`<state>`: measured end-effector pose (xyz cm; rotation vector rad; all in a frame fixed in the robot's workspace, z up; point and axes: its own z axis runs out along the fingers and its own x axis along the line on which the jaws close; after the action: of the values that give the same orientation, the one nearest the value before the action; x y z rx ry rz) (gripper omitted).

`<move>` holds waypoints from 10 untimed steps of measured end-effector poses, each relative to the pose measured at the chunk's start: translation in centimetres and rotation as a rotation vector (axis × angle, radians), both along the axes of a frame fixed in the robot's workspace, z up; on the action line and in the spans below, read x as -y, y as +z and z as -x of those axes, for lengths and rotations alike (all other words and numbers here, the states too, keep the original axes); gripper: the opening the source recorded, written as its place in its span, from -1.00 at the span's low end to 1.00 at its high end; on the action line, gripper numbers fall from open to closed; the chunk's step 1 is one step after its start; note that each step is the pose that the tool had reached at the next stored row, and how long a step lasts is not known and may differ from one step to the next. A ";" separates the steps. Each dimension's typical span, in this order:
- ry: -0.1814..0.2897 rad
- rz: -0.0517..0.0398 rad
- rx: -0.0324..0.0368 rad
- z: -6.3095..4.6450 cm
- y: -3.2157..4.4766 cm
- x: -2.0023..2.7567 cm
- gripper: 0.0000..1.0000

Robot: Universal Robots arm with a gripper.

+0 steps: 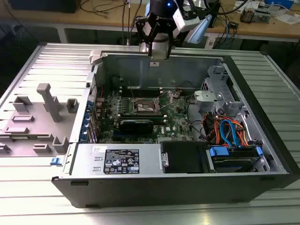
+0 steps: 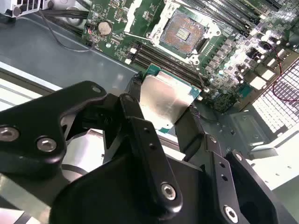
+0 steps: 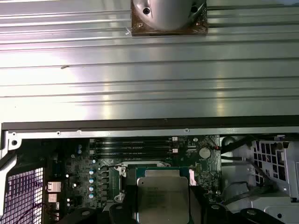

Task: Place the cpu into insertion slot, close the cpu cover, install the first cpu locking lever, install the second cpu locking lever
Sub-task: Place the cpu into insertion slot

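Observation:
My gripper (image 2: 164,106) is shut on the cpu (image 2: 166,98), a flat square chip with a silver-grey top, its black fingers (image 2: 134,91) pressing two opposite edges. The first wrist view shows the same cpu (image 3: 162,198) in the gripper (image 3: 162,207). The insertion slot (image 2: 182,29) lies below and ahead, its dark contact field bare inside a silver rim. What looks like the cpu cover (image 2: 134,10) is folded back at the slot's side. In the exterior view the gripper (image 1: 158,50) hangs above the case's rear wall, well above the insertion slot (image 1: 146,106).
The open computer case (image 1: 262,154) lies on a ribbed metal table (image 1: 42,206). Long black memory slots (image 2: 161,59) run beside the socket. A black card (image 1: 136,125), a power supply (image 1: 119,160), coloured cables (image 1: 229,131) and a grey fixture tray (image 1: 37,117) surround it.

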<state>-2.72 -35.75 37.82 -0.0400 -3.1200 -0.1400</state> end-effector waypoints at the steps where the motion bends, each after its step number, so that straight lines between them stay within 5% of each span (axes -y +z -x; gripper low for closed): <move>1: 0.000 0.0000 -0.0001 0.0 0.00 0.00 0.07; 10: 0.000 0.0000 0.0000 0.0 0.00 0.26 0.07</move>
<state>-2.72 -36.01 37.82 -0.0400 -3.1200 -0.1400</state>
